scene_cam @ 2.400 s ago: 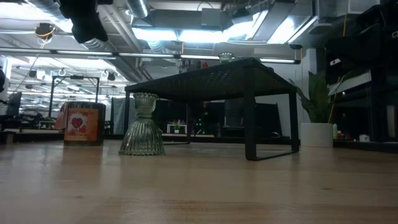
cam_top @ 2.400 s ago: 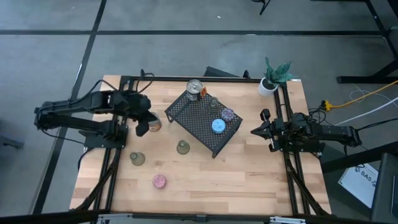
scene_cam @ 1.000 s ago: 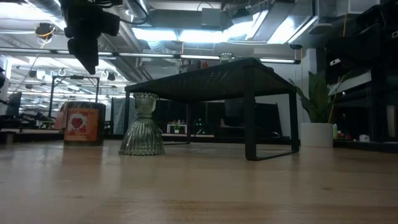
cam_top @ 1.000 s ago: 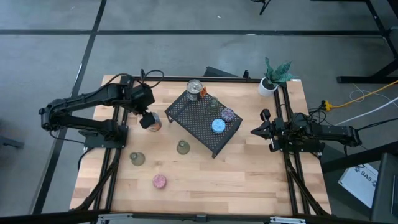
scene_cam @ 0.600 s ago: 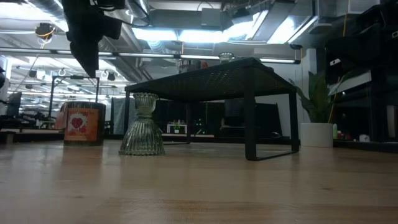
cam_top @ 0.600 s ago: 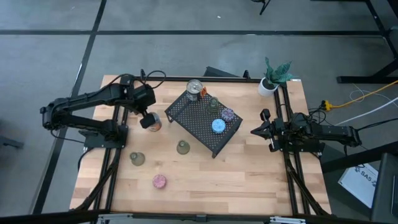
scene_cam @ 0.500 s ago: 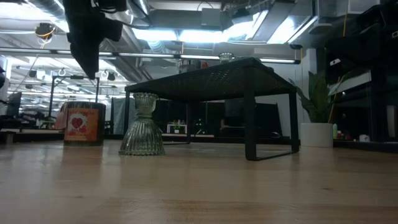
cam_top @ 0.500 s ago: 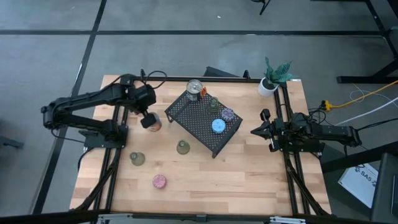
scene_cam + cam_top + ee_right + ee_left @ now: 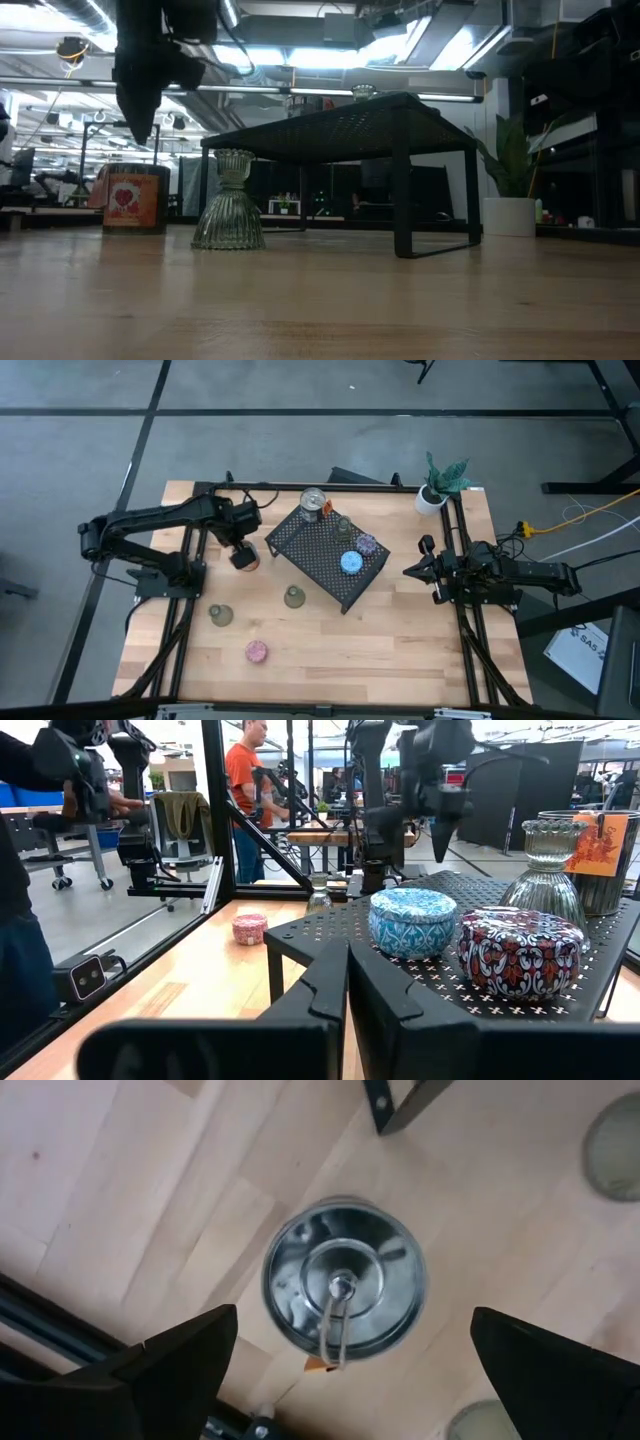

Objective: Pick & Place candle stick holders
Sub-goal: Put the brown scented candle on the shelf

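Left gripper [image 9: 243, 556]: poised straight above a can [image 9: 344, 1288] on the table beside the rack's left corner; fingers [image 9: 170, 1362] spread wide to either side of it, nothing held.
Right gripper [image 9: 410, 571]: parked at the table's right edge, jaws clenched, empty.
Can: silver lid with a round knob and a string loop, red label visible in the low view; stiff, smooth-walled, likely light. Take across the round wall, fingers low enough to clear the rim.
Rack [image 9: 300, 545]: black perforated stand at table centre.
On rack: blue holder [image 9: 351, 562], patterned purple holder [image 9: 367, 544], small glass holder [image 9: 343, 525], and a second can [image 9: 313, 502] at the far corner.
On table: glass holder [image 9: 294, 597] just in front of the rack, another [image 9: 221, 615] nearer the left front, pink holder [image 9: 257, 651] near the front edge.
Handling, glass holders: ribbed, flared skirt, narrow waist; probably heavy for their size, slippery, breakable. Best taken at the waist under the cup.
Handling, blue, purple, pink: squat, round, rigid; grip across the side wall.
Plant pot [image 9: 431, 499]: far right corner, well apart from the work.
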{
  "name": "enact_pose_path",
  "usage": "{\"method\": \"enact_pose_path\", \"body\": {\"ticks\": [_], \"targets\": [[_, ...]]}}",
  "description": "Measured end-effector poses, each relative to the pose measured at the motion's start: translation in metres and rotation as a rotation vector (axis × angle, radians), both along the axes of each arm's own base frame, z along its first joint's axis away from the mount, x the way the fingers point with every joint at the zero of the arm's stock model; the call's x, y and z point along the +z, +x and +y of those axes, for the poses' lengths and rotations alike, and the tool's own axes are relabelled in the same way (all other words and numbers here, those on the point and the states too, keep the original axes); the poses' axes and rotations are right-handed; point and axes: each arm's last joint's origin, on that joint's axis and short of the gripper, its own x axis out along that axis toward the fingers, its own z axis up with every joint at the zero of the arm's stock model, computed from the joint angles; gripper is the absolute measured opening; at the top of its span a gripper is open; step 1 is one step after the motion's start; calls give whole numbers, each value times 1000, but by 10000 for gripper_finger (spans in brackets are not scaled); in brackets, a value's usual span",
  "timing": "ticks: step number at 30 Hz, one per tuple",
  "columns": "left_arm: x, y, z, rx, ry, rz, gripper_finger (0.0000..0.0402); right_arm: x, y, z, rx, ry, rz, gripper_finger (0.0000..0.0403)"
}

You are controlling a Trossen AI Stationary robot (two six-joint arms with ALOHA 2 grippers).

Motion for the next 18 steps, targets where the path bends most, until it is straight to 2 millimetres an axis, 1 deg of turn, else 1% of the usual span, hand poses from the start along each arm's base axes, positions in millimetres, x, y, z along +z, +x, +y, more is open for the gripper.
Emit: {"method": "enact_pose_path", "body": {"ticks": [5, 13, 18], "targets": [[-9, 7, 5, -14, -22, 51, 400, 0, 0, 0, 0, 0, 0, 16], [-15, 8, 14, -27, -32, 84, 400, 0, 0, 0, 1, 0, 0, 16], [-22, 12, 18, -42, -63, 112, 400, 0, 0, 0, 0, 0, 0, 16]]}}
